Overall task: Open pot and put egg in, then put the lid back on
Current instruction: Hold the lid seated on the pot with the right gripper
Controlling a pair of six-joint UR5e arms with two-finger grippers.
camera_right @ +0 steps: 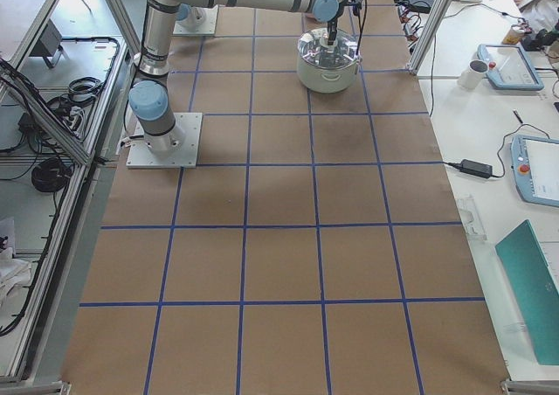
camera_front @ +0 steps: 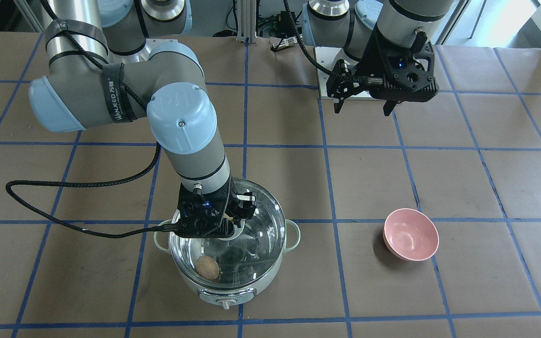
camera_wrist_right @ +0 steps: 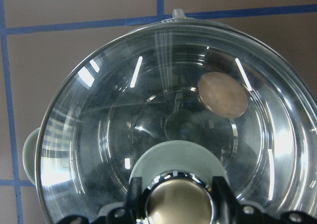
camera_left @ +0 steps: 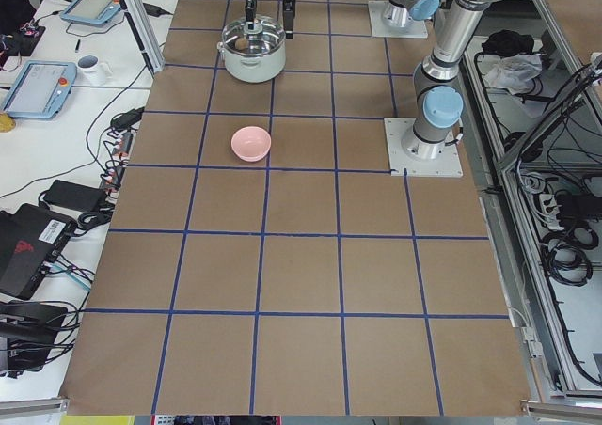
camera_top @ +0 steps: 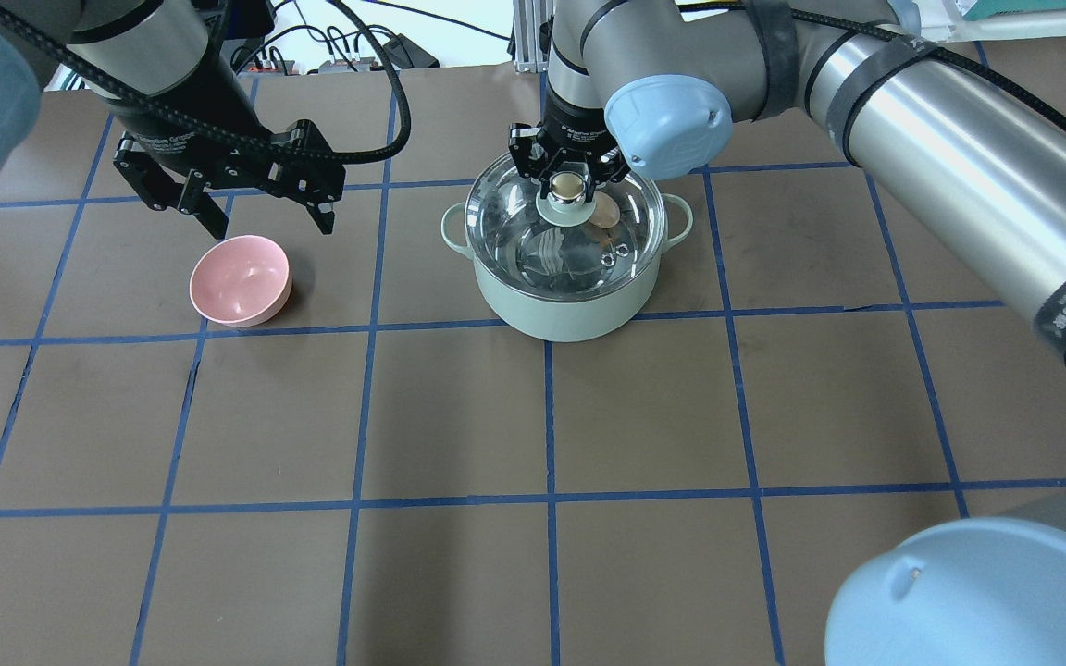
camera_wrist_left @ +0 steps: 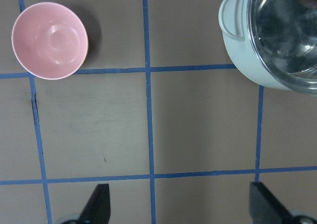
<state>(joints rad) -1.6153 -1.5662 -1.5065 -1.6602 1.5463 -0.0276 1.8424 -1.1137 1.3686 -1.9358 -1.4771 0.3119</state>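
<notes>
The mint-green pot [camera_top: 570,305] stands on the table with the clear glass lid [camera_top: 533,245] seated on it. The tan egg [camera_top: 605,213] lies inside on the steel bottom, seen through the glass, also in the right wrist view [camera_wrist_right: 222,94] and the front view [camera_front: 208,268]. My right gripper [camera_top: 568,185] is shut on the lid's gold-capped knob [camera_wrist_right: 178,201], one finger on each side. My left gripper [camera_top: 269,217] is open and empty, hovering above the table just behind the pink bowl.
A pink bowl [camera_top: 241,279], empty, sits on the brown paper left of the pot, also in the left wrist view [camera_wrist_left: 49,40]. The right arm's black cable [camera_front: 64,188] loops over the table beside the pot. Tablets and cables line the side benches.
</notes>
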